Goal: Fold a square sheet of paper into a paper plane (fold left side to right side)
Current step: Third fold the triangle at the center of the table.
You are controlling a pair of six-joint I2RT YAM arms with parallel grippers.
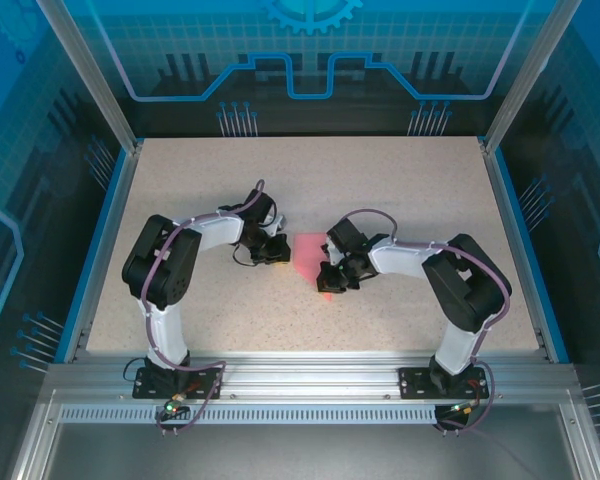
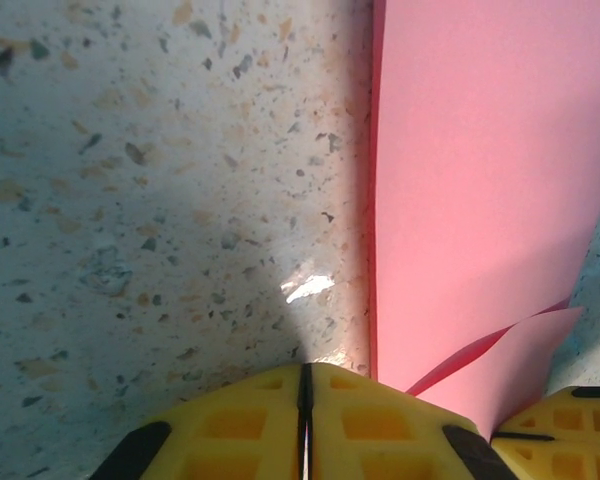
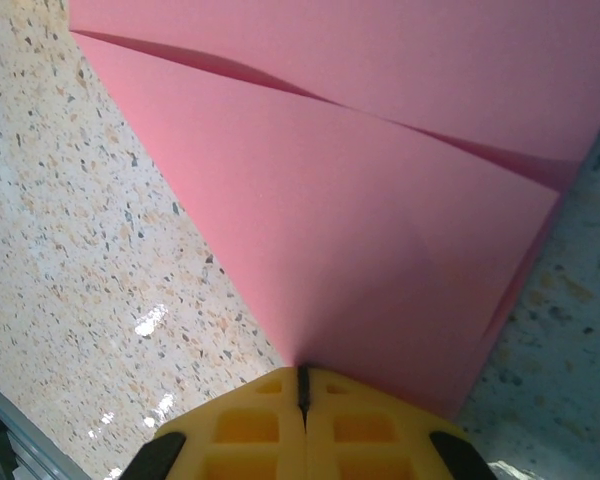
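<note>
Left fingers [image 2: 250, 420]: slightly open, the gap between them a thin dark line; nothing caught in them; tips down on the bench [image 2: 130, 200], just beside the paper's left edge
Right fingers [image 3: 250, 425]: pressed together; a corner of the pink top layer tapers right up to their tips; cannot tell whether a layer is caught in the seam
Square sheet of paper [image 1: 308, 250]: salmon pink, at the middle of the bench [image 1: 400, 190], between the left fingers [image 1: 273, 252] and the right fingers [image 1: 332, 278]; partly folded
Paper, left wrist view [image 2: 480, 180]: straight edge lying flat on the speckled surface; a loose flap curls up at the lower right
Paper, right wrist view [image 3: 360, 230]: two overlapping layers, a shadowed gap between them along the upper edge; speckled bench [image 3: 80, 250] on either side
</note>
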